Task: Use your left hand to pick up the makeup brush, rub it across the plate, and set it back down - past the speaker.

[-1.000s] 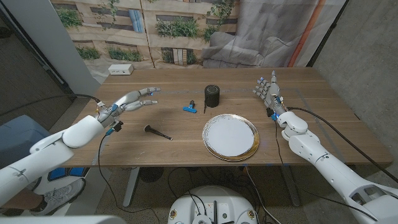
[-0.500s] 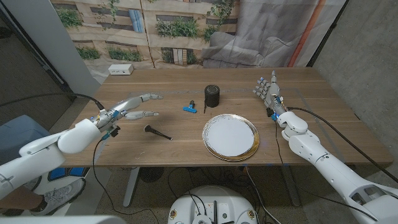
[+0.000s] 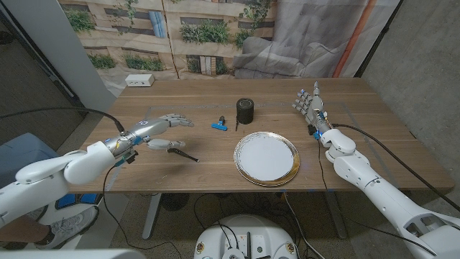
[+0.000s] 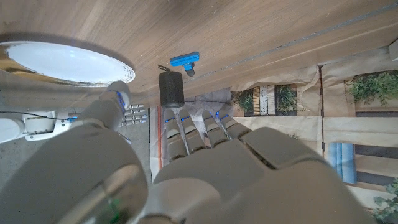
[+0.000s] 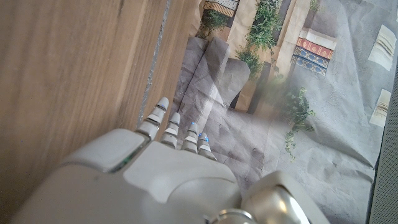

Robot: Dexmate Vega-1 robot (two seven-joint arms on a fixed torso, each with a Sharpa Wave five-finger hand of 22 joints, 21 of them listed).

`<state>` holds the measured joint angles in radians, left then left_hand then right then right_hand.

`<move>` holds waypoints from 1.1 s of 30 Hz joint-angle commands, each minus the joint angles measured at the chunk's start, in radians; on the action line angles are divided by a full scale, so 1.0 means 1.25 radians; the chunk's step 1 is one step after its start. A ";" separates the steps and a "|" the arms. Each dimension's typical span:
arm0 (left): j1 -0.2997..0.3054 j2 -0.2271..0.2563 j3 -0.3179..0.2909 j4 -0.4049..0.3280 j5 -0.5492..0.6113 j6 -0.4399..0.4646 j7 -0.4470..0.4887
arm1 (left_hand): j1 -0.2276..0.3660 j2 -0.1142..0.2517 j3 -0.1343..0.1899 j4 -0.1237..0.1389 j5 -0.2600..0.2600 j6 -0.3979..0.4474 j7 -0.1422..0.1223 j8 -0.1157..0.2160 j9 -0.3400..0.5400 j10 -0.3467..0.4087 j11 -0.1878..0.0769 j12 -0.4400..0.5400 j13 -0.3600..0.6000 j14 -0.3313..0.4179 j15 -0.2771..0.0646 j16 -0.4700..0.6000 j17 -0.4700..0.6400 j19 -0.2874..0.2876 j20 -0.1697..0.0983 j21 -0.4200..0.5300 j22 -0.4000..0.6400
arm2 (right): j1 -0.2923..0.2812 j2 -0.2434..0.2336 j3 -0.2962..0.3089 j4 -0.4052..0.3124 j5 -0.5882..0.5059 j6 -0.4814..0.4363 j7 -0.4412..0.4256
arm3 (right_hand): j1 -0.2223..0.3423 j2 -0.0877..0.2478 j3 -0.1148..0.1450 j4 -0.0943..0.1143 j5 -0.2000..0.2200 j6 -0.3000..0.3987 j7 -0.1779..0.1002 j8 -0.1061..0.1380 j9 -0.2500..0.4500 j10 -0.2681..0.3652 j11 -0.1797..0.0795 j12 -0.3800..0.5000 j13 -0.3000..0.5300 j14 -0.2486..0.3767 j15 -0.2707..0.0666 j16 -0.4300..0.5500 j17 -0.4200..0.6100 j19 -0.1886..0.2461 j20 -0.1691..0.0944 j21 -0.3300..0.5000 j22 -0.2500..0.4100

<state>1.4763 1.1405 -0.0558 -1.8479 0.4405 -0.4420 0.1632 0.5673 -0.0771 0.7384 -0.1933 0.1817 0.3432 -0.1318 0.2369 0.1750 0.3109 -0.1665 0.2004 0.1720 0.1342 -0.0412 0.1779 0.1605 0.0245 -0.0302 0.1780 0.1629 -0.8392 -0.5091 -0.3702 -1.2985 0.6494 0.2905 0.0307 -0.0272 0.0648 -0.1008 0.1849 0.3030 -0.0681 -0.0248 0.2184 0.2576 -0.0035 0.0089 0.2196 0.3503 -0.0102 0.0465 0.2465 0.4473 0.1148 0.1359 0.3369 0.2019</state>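
Just under the left hand's (image 3: 154, 131) spread, empty fingers (image 3: 180, 121), the makeup brush (image 3: 182, 153) on the table (image 3: 201, 101).

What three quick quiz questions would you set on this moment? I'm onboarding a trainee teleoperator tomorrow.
1. True or false: the left hand already grips the makeup brush.
2. Which thing lies between the black cylindrical speaker and the left hand: A) the blue clip, B) the gold-rimmed white plate, C) the white box?
3. Fill in: the right hand holds ____.

Key: 1 false, it hovers over the brush's head, fingers apart. 2 A. 3 nothing; its fingers point toward the backdrop.
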 commanded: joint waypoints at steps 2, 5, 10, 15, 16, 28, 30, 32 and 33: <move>0.036 -0.012 -0.031 -0.078 0.176 0.090 -0.032 | 0.024 -0.006 -0.005 -0.001 0.008 0.015 -0.006 0.005 0.001 0.013 -0.011 0.002 0.002 0.010 -0.126 0.001 0.003 0.008 -0.050 0.005 0.002 | 0.000 0.000 0.000 0.000 0.000 0.000 0.000 | 0.004 0.080 0.000 0.004 0.003 -0.007 0.000 0.004 0.001 -0.006 0.002 0.005 0.002 0.000 0.009 0.002 0.004 0.002 0.006 0.003 0.005; 0.038 -0.017 -0.023 -0.101 0.208 0.139 -0.052 | 0.031 -0.010 -0.006 -0.001 0.008 0.017 -0.014 0.005 0.001 0.016 -0.016 0.001 0.002 0.011 -0.125 0.001 0.003 0.010 -0.048 0.006 0.002 | 0.000 0.000 0.000 0.000 0.000 0.000 0.000 | 0.004 0.080 0.000 0.004 0.003 -0.006 0.001 0.004 0.001 -0.005 0.001 0.005 0.002 0.000 0.009 0.002 0.004 0.002 0.005 0.003 0.005; 0.018 -0.013 0.014 -0.120 0.248 0.196 -0.071 | 0.048 -0.015 -0.008 0.000 0.007 0.021 -0.016 0.004 0.001 0.021 -0.018 -0.001 0.002 0.016 -0.118 0.001 0.003 0.017 -0.042 0.007 0.002 | 0.000 0.000 0.000 0.000 0.000 0.000 0.000 | 0.004 0.080 0.000 0.004 0.003 -0.006 0.000 0.004 0.001 -0.003 0.003 0.006 0.002 0.000 0.008 0.002 0.004 0.002 0.006 0.003 0.005; 0.001 0.007 0.050 -0.122 0.278 0.213 -0.063 | 0.067 -0.017 -0.010 0.001 0.007 0.032 -0.019 0.006 0.001 0.034 -0.024 0.000 0.002 0.024 -0.118 0.001 0.003 0.024 -0.041 0.008 0.002 | 0.000 0.000 0.000 0.000 0.000 0.001 0.000 | 0.004 0.080 0.000 0.004 0.003 -0.006 -0.001 0.004 0.001 -0.005 0.003 0.005 0.002 0.000 0.010 0.002 0.004 0.002 0.005 0.003 0.005; -0.002 0.015 0.063 -0.125 0.308 0.220 -0.053 | 0.073 -0.017 -0.010 0.001 0.007 0.033 -0.018 0.005 0.001 0.037 -0.022 0.000 0.002 0.027 -0.115 0.002 0.003 0.027 -0.041 0.009 0.002 | 0.000 0.000 0.000 0.000 0.000 0.001 0.000 | 0.004 0.080 0.000 0.004 0.003 -0.006 0.000 0.004 0.001 -0.006 0.003 0.005 0.002 0.000 0.009 0.002 0.004 0.002 0.005 0.003 0.005; -0.007 0.046 0.135 -0.170 0.412 0.346 -0.037 | 0.114 -0.025 -0.019 0.002 0.006 0.064 -0.026 0.010 0.001 0.068 -0.027 0.001 0.002 0.040 -0.110 0.001 0.003 0.048 -0.036 0.010 0.002 | 0.000 0.000 0.000 0.000 0.000 0.000 0.000 | 0.004 0.080 0.000 0.004 0.003 -0.007 0.000 0.004 0.001 -0.004 0.003 0.006 0.002 0.000 0.009 0.002 0.004 0.002 0.006 0.003 0.005; -0.007 0.050 0.143 -0.173 0.419 0.360 -0.026 | 0.126 -0.027 -0.022 0.003 0.006 0.076 -0.028 0.011 0.001 0.081 -0.028 0.003 0.002 0.047 -0.111 0.002 0.003 0.055 -0.035 0.011 0.002 | 0.000 0.000 0.000 0.000 0.000 0.000 0.000 | 0.004 0.080 0.000 0.004 0.003 -0.007 0.000 0.004 0.001 -0.004 0.002 0.005 0.002 0.000 0.009 0.002 0.004 0.002 0.005 0.003 0.005; -0.013 0.057 0.158 -0.174 0.427 0.366 -0.022 | 0.134 -0.028 -0.025 0.003 0.006 0.082 -0.034 0.012 0.001 0.089 -0.031 0.003 0.002 0.053 -0.113 0.003 0.003 0.061 -0.036 0.011 0.002 | 0.000 0.000 0.000 -0.001 0.000 0.000 0.000 | 0.004 0.080 0.000 0.004 0.003 -0.008 -0.001 0.003 0.001 -0.004 0.002 0.005 0.002 0.000 0.008 0.002 0.004 0.002 0.005 0.003 0.005; -0.016 0.060 0.164 -0.173 0.428 0.370 -0.021 | 0.136 -0.029 -0.026 0.003 0.006 0.083 -0.034 0.012 0.001 0.090 -0.031 0.002 0.002 0.055 -0.113 0.003 0.003 0.062 -0.035 0.011 0.002 | 0.000 -0.001 0.000 -0.001 0.000 0.000 0.000 | 0.004 0.080 0.000 0.004 0.003 -0.007 -0.001 0.004 0.001 -0.003 0.003 0.006 0.002 0.000 0.006 0.002 0.004 0.003 0.005 0.003 0.005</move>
<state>1.4730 1.1780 0.0646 -2.0324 0.8875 -0.0807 0.0999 0.7232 -0.1122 0.7107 -0.1905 0.1817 0.4349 -0.1736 0.2437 0.1747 0.4086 -0.2034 0.2004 0.1722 0.1897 -0.0359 0.1777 0.1605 0.0879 -0.0352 0.1858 0.1631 -0.8394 -0.5093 -0.3704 -1.2982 0.6496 0.2912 0.0304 -0.0272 0.0648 -0.1007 0.1848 0.3030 -0.0681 -0.0247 0.2184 0.2576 -0.0035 0.0089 0.2196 0.3503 -0.0102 0.0465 0.2464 0.4473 0.1148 0.1359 0.3369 0.2019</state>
